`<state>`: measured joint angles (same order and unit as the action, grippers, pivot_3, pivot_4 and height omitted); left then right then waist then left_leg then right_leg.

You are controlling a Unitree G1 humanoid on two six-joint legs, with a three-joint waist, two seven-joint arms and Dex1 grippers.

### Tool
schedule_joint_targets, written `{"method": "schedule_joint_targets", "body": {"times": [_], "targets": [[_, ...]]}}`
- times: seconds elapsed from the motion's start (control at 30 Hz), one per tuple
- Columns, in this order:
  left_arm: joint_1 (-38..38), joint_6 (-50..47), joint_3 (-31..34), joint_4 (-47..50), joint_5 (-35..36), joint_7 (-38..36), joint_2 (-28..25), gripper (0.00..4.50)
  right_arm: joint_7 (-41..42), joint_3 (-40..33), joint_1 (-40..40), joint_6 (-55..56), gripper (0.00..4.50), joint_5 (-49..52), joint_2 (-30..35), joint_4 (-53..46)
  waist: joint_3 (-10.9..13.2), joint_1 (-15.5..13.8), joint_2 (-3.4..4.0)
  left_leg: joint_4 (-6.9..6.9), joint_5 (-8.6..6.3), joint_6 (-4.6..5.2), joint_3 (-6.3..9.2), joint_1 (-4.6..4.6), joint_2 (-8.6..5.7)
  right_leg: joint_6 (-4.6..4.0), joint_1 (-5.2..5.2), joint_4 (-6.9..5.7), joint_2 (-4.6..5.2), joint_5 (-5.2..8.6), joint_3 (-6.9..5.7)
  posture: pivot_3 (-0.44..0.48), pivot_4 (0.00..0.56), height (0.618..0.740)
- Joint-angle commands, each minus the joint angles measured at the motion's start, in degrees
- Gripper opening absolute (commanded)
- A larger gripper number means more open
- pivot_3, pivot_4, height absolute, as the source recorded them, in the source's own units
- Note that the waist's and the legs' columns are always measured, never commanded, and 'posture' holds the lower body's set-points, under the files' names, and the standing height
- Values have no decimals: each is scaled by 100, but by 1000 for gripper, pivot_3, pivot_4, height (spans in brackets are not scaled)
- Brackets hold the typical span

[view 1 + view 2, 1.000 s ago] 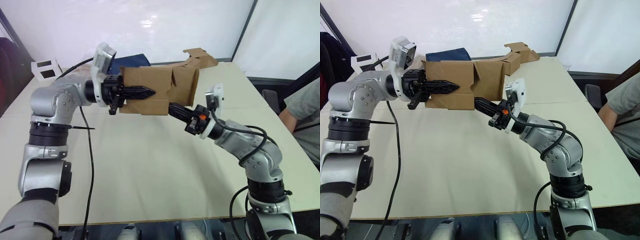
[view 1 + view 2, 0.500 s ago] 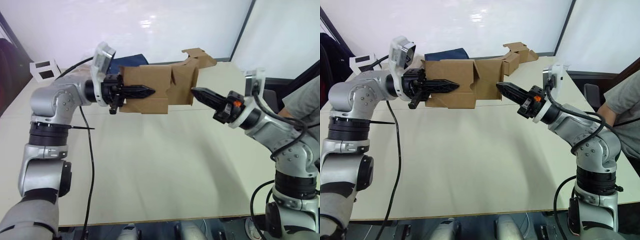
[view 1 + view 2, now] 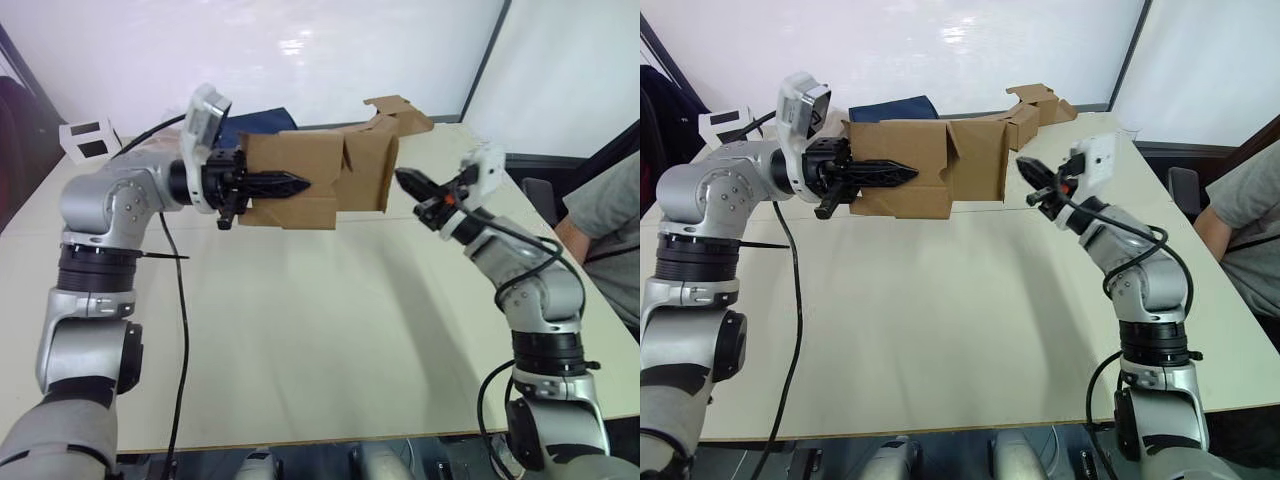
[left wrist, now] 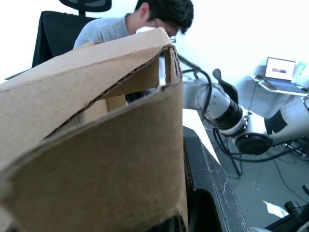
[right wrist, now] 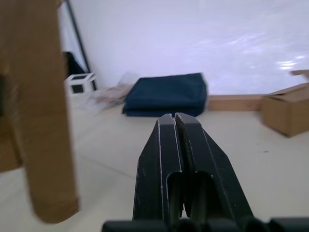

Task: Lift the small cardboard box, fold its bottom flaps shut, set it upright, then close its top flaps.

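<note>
The small cardboard box [image 3: 330, 175] hangs in the air above the table, lying on its side with its flaps loose. My left gripper [image 3: 303, 184] is shut on the box's front wall, with one black finger lying flat across the outside. In the left wrist view the box [image 4: 96, 159] is right in front of the camera. My right gripper [image 3: 403, 178] is shut and empty. It points at the box's right end from a short gap away, not touching it. The right wrist view has the shut fingers [image 5: 164, 145] beside the box's edge [image 5: 43, 121].
At the back of the table [image 3: 300, 330] lie other small cardboard boxes [image 3: 402, 112] and a folded dark blue cloth [image 3: 255, 122]. A white box with black squares [image 3: 88, 138] is at the far left. A person [image 3: 605, 215] sits at the right. A black cable [image 3: 181, 330] crosses the left side.
My right gripper has come out from under the box's right bottom edge, swung right, and now points at the box's right end. The left gripper and the box have not moved.
</note>
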<state>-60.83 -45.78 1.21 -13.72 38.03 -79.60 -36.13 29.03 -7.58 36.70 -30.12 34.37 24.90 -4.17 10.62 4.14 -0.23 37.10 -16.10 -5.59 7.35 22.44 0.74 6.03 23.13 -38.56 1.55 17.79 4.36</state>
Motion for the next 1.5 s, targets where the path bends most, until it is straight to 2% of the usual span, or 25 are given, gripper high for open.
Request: {"method": "schedule_joint_targets", "body": {"times": [0.03, 0.27, 0.43, 0.77, 0.87, 0.93, 1.4, 1.5], "targets": [[-46, 41, 130, 78, 29, 19, -102, 0, 268, -79, -51, -234, 42, 645, -191, -746, 0, -3, 0, 1, 0, 0, 0, 0, 0, 0, 0, 0, -1, 0, -1, 0, 150, 740], [-42, 43, 109, 38, 18, -11, -144, 0, -136, -483, -134, -921, 42, 1951, -668, -1267, 0, -10, 0, 2, 0, 0, 2, 0, 0, 0, -3, -1, 1, 0, -1, 0, 150, 740], [-97, 91, 72, -69, -21, -25, -108, 0, -162, -369, -304, -1273, 42, 2383, -674, -1490, 0, -10, 0, 2, -1, 3, 2, 0, 0, 0, -2, -2, 1, 0, -1, 0, 150, 740], [-35, 16, 88, 13, 22, -42, -119, 0, -471, -271, -635, -1305, 42, 2860, -1149, -1619, 0, -6, 0, 1, -4, 7, 2, 0, 0, 0, -2, -2, 0, 0, -1, 0, 150, 740], [-23, 13, 85, 27, 27, -47, -120, 0, -568, -262, -680, -1299, 641, 2995, -1293, -1581, 0, -6, 0, 1, -4, 7, 2, 0, 0, 0, -2, -3, 0, 0, -1, 0, 150, 740], [-17, -8, 87, 44, 42, -53, -126, 0, -626, -308, -708, -1330, 1475, 3181, -1369, -1547, 0, -6, 0, 1, -4, 7, 2, 0, 0, 0, -2, -3, 0, 0, -1, 0, 150, 740], [-35, -21, 104, 18, 49, -48, -125, 0, -874, -265, -956, -1270, 1475, 3714, -1548, -1628, 0, -5, 0, 1, -5, 8, 3, 0, 1, 0, -1, -3, -1, 0, -1, 0, 150, 740], [-37, -19, 105, 11, 52, -58, -124, 0, -885, -249, -981, -1237, 740, 3697, -1557, -1597, 0, -7, 0, 1, -6, 10, 3, 0, 1, 0, -1, -3, 0, 0, -1, 0, 150, 740]]}}
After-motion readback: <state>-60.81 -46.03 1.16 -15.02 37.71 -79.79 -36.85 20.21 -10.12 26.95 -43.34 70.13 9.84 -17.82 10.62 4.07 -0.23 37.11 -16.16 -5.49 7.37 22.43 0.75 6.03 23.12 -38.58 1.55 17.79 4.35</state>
